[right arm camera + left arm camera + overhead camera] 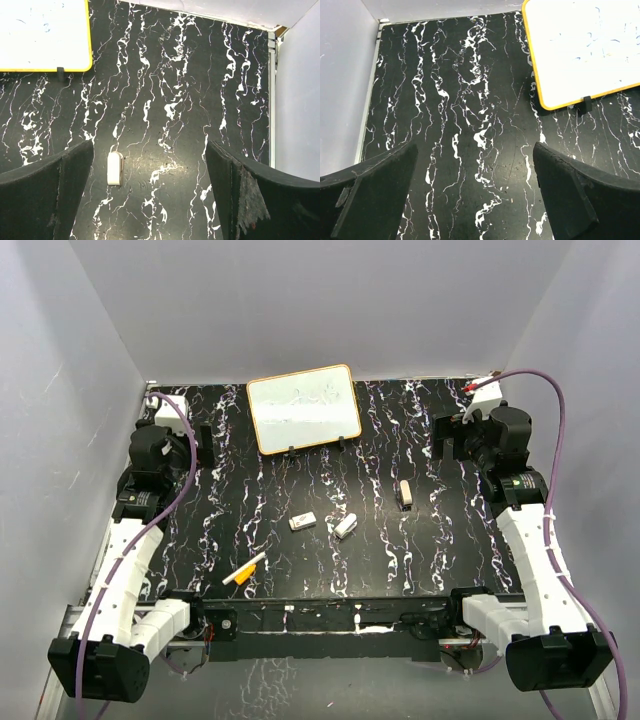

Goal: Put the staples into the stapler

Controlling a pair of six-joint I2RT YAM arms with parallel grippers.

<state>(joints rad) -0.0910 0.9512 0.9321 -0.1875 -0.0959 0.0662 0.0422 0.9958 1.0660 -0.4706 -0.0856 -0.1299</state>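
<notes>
**A:** The staples (302, 522), a small white pack, lie flat about mid-surface (450, 560), on the black marbled top, with nothing touching them.

**B:** What's just to the right?

**A:** A white oblong piece (346, 526), tilted, near the pack but apart from it. Further right and a little farther back lies a rounded white block (405, 493). Which of those two is the stapler, I cannot tell.

**B:** And toward the near edge?

**A:** An orange-and-white marker (244, 570), lying slantwise, left of the pack.

**B:** The claws?

**A:** The left claw (475, 150) hangs over the far left corner, its fingers spread wide and gripping nothing. The right claw (150, 145) is at the far right, spread just as wide and empty, with the rounded block on the surface beneath it. Both are well apart from the staples. An orange-framed whiteboard (303, 408) stands propped at the back between them.
</notes>
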